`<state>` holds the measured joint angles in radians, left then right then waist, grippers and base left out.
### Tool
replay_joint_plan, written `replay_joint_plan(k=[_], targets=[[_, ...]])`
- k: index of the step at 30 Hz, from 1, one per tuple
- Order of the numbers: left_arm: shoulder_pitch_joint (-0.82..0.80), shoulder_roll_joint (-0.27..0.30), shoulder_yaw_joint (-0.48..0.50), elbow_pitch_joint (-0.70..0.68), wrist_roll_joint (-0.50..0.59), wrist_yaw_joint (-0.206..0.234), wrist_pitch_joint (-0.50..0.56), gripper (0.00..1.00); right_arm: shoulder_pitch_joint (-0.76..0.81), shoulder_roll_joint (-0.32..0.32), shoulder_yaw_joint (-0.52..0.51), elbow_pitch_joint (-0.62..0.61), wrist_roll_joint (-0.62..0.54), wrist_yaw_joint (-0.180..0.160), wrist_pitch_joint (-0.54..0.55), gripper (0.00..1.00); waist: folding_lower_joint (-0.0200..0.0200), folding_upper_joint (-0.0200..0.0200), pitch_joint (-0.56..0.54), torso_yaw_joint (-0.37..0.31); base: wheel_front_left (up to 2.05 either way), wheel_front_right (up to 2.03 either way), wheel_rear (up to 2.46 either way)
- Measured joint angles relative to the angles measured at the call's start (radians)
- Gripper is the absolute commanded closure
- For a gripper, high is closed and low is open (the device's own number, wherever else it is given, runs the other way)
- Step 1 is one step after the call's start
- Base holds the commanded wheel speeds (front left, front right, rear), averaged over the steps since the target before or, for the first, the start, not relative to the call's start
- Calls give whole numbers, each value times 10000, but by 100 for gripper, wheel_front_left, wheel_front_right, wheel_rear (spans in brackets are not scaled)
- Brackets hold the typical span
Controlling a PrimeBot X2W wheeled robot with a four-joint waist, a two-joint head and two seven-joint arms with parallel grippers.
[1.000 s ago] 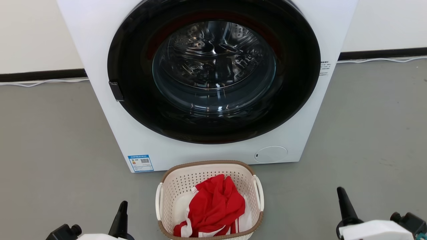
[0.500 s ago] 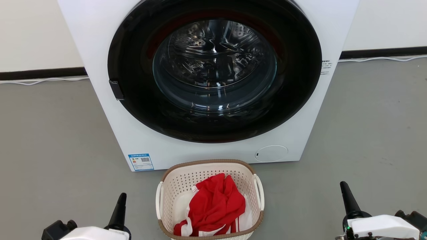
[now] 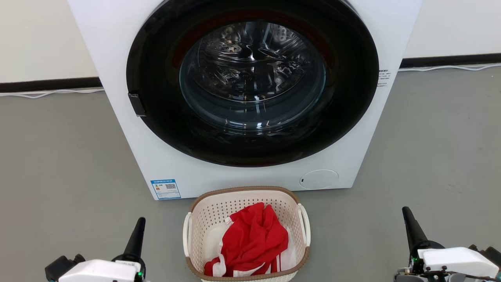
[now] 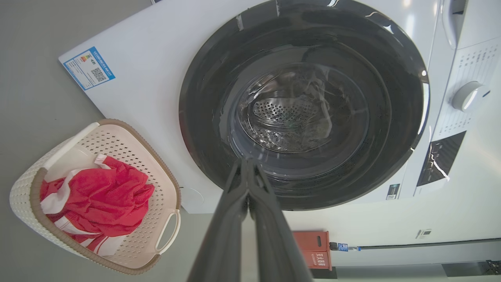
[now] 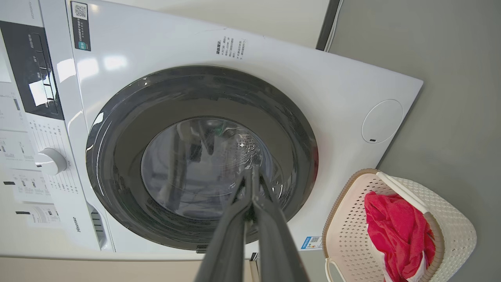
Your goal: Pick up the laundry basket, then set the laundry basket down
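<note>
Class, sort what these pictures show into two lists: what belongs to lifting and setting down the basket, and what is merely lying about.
Belongs to the job:
basket
left gripper, shut, apart from the basket
right gripper, shut, apart from the basket

Lying about:
washer
red garment, inside the basket
red box, by the wall

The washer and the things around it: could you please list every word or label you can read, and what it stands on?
"Hisense": on the washer front, beside the door, in the right wrist view.
Blue label with a QR code, washer's lower corner: too small to read.
Sticker beside the door: too small.
Control panel print: too small.
Red box markings: blurred.
</note>
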<state>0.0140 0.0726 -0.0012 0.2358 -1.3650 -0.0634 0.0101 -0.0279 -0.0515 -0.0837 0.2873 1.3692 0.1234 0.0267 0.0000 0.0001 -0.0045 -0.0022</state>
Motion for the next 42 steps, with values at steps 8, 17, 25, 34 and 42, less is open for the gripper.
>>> replay_joint_plan(k=[8,17,25,34,42], targets=[[-268,-13,169,115,-1026,-267,267,100,-13,0,-127,-48,974,0,265,100,0,0,31,9,0,0,0],[-506,-35,330,222,-2090,-474,527,100,-212,0,-244,-113,1883,0,508,100,0,0,62,18,0,0,0],[-662,-50,449,291,-2706,-527,692,100,-261,0,-374,-119,2435,0,656,100,0,0,77,22,0,0,0],[-662,-67,489,293,-2711,-527,704,100,-381,0,-387,-138,2435,0,656,100,0,0,77,22,0,0,0],[-662,-84,516,293,-2709,-527,738,100,-381,2,-401,-138,2435,0,700,100,0,0,77,22,0,0,0]])
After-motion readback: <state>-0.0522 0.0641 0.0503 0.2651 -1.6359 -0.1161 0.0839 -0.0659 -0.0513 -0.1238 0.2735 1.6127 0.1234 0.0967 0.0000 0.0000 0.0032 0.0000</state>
